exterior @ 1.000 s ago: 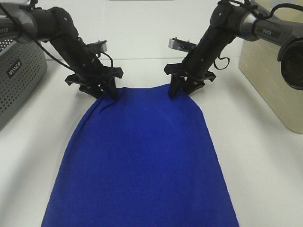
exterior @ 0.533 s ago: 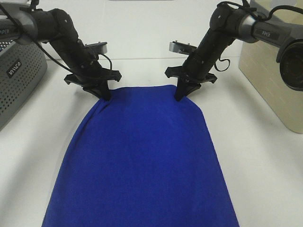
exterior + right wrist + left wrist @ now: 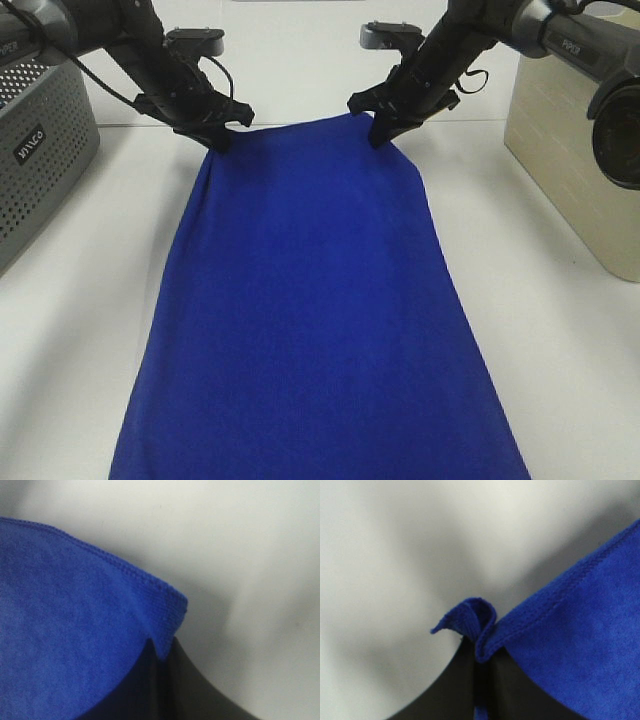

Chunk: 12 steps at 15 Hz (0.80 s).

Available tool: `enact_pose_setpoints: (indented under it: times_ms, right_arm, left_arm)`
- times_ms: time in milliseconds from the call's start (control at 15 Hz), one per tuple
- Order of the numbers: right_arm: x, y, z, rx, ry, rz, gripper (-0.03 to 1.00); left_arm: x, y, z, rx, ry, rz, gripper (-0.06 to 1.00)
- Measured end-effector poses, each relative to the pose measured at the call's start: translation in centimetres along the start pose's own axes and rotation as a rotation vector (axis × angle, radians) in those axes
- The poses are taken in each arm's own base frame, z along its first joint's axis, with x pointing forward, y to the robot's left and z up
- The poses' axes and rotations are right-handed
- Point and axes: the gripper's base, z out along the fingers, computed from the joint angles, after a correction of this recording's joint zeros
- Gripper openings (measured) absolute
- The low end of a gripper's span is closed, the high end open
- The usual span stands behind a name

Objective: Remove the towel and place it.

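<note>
- The towel (image 3: pixel 310 300) is lying spread lengthwise over the white tabletop (image 3: pixel 560 330), its far edge lifted off the surface and its near end running out of the bottom of the high view.
- The left gripper (image 3: pixel 218 138) is pinching the far left corner of the towel; in the left wrist view its jaws are pressed together on the hemmed edge (image 3: pixel 487 630), with a small fold of cloth curling up above them.
- The right gripper (image 3: pixel 381 130) is pinching the far right corner; in the right wrist view its jaws are closed tight on the corner hem (image 3: pixel 167 617), the cloth hanging away to one side.
- Between the two grippers the far edge is stretching nearly taut, rising slightly toward the right gripper.
- A grey perforated basket (image 3: pixel 40 150) is sitting at the left edge of the tabletop, well apart from the towel.
- A beige bin (image 3: pixel 580 160) is standing at the right edge, also apart from the towel.
</note>
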Motion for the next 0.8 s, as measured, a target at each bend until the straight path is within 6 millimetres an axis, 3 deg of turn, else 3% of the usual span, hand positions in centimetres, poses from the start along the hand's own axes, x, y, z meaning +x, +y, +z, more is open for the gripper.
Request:
enact_pose_setpoints:
  times_ms: [800]
  right_arm:
    - [-2.8, -0.9, -0.7, 0.119, -0.303, -0.054, 0.02]
  left_arm:
    - [-3.3, 0.9, -0.6, -0.123, -0.373, 0.150, 0.03]
